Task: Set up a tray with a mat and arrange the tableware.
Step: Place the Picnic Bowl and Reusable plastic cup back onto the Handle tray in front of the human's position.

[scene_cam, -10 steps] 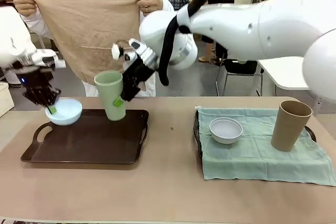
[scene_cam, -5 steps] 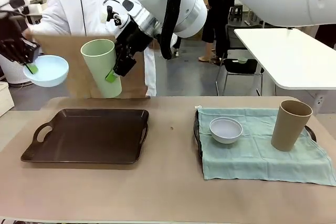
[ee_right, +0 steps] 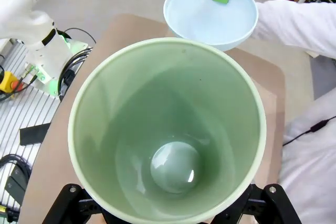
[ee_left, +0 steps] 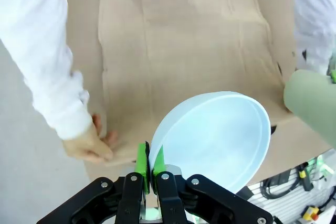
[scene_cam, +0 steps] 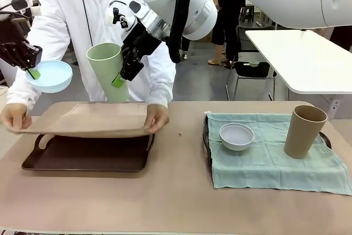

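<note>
left gripper [scene_cam: 28, 69]: jaws pinched tight on the rim of the pale blue bowl [scene_cam: 49, 76], held in the air; the bowl hangs out to the inner side of the fingers, mouth up
right gripper [scene_cam: 125, 64]: jaws spread wide around the wall of the pale green tumbler [scene_cam: 108, 72], also aloft; long axis tilted, mouth up and leaning toward the left gripper
key relation: the beige mat [scene_cam: 88, 118] lies straight below both grippers, over the dark tray [scene_cam: 82, 158]; the landing spots are downward
nearer arm: left gripper sits over the mat's left end, right gripper toward its right end
person's hands: one hand [scene_cam: 15, 116] on the mat's left edge, the other [scene_cam: 157, 117] on its right edge, both holding the cloth up as it is laid
open room: bare mat between the hands looks enough for both pieces; judged risk is coming down while the hands are there
bowl to tumbler: close, not touching
other tableware: greyish white bowl [scene_cam: 236, 136] and brown tumbler [scene_cam: 304, 131] stand on the green cloth [scene_cam: 264, 163], well off to the right
</note>
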You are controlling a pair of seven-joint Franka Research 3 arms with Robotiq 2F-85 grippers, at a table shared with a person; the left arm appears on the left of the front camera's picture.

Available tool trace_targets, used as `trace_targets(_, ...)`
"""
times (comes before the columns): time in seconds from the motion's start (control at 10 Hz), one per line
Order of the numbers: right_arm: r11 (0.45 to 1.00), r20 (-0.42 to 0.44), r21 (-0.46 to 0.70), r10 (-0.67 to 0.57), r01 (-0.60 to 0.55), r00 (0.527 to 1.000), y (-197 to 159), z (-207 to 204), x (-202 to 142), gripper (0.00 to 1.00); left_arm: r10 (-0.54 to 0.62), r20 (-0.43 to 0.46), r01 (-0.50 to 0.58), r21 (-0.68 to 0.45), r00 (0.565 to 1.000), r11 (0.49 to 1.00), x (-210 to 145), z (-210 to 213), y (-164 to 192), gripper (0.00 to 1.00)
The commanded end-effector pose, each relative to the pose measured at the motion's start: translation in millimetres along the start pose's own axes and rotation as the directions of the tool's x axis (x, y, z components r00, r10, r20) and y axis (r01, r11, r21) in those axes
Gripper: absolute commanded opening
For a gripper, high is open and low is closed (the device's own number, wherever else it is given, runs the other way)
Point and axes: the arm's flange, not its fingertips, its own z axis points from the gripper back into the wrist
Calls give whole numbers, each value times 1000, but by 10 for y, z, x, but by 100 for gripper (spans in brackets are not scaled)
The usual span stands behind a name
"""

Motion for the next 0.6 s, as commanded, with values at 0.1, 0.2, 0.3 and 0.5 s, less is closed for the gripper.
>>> trace_targets(0.1, 1000, 13, -1, 8, -8, 1000, 3, -4, 18, 24, -10, 16, 11, -7, 1000, 1000, 0, 0, 11, 0)
trace_targets(0.2, 1000, 13, -1, 8, -8, 1000, 3, -4, 18, 24, -10, 16, 11, -7, 1000, 1000, 0, 0, 11, 0)
trace_targets(0.3, 1000, 13, -1, 8, -8, 1000, 3, -4, 18, 24, -10, 16, 11, -7, 1000, 1000, 0, 0, 11, 0)
trace_targets(0.5, 1000, 13, -1, 8, -8, 1000, 3, -4, 18, 24, -10, 16, 11, -7, 1000, 1000, 0, 0, 11, 0)
